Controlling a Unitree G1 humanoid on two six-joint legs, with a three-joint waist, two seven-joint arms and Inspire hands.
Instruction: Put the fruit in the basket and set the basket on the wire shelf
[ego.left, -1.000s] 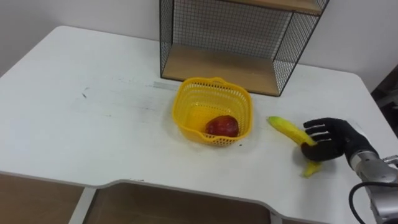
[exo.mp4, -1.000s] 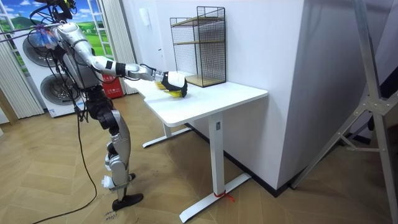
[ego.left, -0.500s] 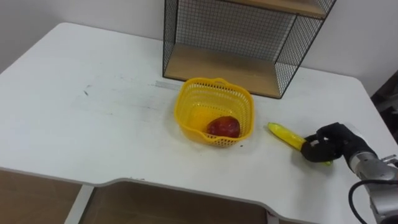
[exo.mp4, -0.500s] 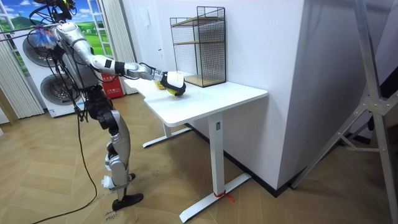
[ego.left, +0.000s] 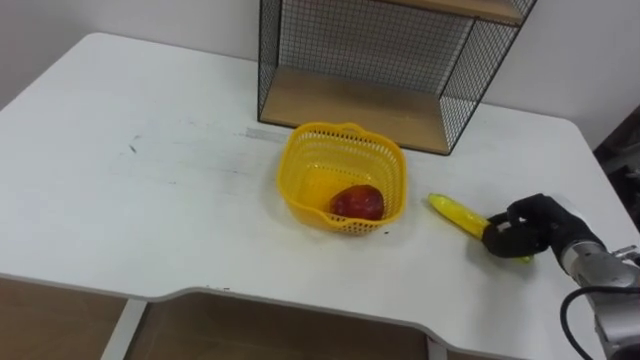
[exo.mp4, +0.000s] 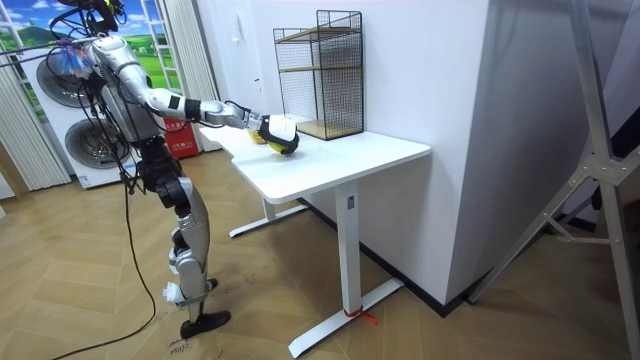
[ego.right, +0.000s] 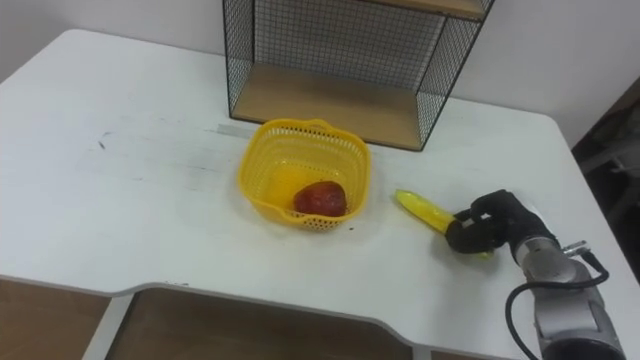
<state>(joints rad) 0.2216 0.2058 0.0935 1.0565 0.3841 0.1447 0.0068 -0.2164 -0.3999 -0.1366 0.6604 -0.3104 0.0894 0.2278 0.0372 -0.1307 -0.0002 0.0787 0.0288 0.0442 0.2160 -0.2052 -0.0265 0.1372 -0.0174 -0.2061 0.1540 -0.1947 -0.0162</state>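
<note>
A yellow mesh basket (ego.left: 343, 176) (ego.right: 306, 168) stands on the white table (ego.left: 150, 190) in front of the wire shelf (ego.left: 385, 60). A red fruit (ego.left: 358, 203) (ego.right: 320, 198) lies inside the basket. To the basket's right a banana (ego.left: 458, 214) (ego.right: 423, 211) lies on the table, its tip pointing toward the basket. My right hand (ego.left: 528, 228) (ego.right: 490, 226) has its fingers curled round the banana's far end. In the room view I stand at the table's end with the right arm stretched out over it, the hand (exo.mp4: 281, 133) by the basket.
The wire shelf has a wooden bottom board (ego.left: 350, 108) level with the table and a second board higher up. Bare table surface stretches to the basket's left and toward the front edge (ego.left: 250, 295).
One second ago the right hand lay open on the banana; its fingers have since curled shut round the fruit. Basket and red fruit stay put.
</note>
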